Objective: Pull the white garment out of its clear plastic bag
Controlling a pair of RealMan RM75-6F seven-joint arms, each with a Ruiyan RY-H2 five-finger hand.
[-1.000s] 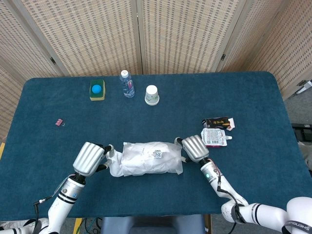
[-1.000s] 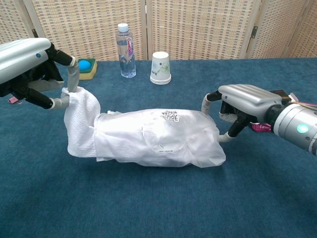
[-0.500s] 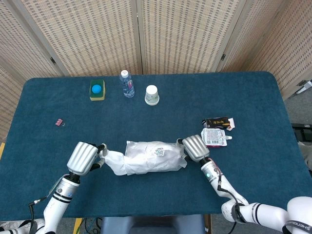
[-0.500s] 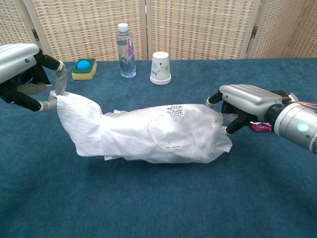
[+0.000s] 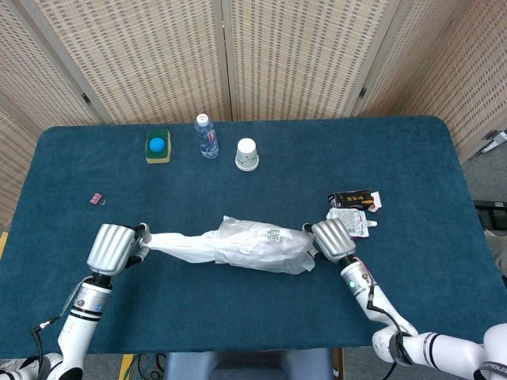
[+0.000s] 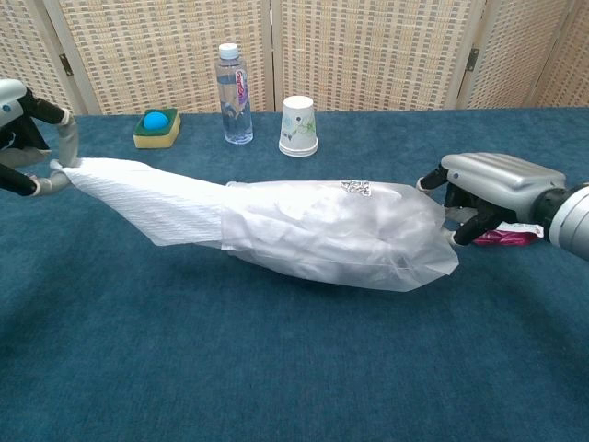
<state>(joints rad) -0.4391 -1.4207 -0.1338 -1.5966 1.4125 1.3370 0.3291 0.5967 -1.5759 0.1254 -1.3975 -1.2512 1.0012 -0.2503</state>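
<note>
The white garment (image 5: 178, 245) (image 6: 147, 198) stretches out of the open end of the clear plastic bag (image 5: 265, 246) (image 6: 340, 235), about half of it free and the rest still bunched inside. My left hand (image 5: 112, 248) (image 6: 28, 152) pinches the garment's free end at the far left. At the other side my right hand (image 5: 333, 237) (image 6: 488, 193) grips the bag's closed end. Both hold the bundle taut, slightly above the blue table (image 5: 253, 190).
At the back stand a water bottle (image 5: 206, 136), a paper cup (image 5: 247, 154) and a sponge with a blue ball (image 5: 158, 146). Snack packets (image 5: 353, 210) lie just behind my right hand. A small clip (image 5: 97, 199) lies at the left.
My hands have moved apart, the left going left and the right going right. The garment has slid further out of the bag and now lies stretched long.
</note>
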